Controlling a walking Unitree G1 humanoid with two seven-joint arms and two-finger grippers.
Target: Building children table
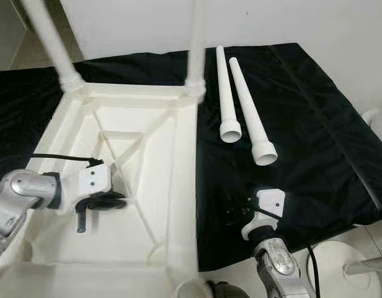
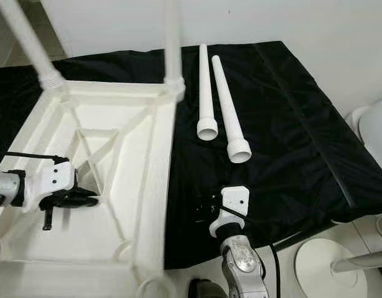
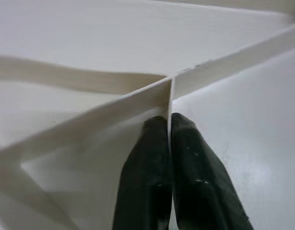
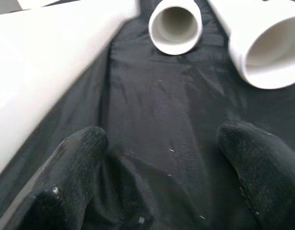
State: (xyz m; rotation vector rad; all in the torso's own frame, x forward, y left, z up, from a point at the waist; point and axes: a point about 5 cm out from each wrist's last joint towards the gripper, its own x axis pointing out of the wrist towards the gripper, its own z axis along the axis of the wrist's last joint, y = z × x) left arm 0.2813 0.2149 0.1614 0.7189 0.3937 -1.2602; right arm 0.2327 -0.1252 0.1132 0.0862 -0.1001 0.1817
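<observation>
Black cloth (image 1: 315,124): left claw (image 3: 169,143) clenched on tabletop rib (image 3: 138,103); right claw (image 4: 162,158) spread, empty.

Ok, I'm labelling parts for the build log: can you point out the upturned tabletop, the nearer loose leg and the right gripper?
upturned tabletop (image 1: 178,186): left eye view, on its right side rim.
nearer loose leg (image 1: 248,105): left eye view, mid-shaft.
right gripper (image 4: 162,148): right wrist view, midway between the open jaws.

Tabletop (image 1: 123,205), upside down: cream-white plastic, plain, no pattern. 2 fitted legs (image 1: 51,37) + 2 loose legs (image 1: 244,102): same white. Cloth (image 1: 315,124) under all: solid black, fine weave. Wall (image 1: 302,18): off-white. Left gripper (image 3: 169,143) and right gripper (image 4: 162,158): black fingers, silver arms w/ white wrist brackets.
</observation>
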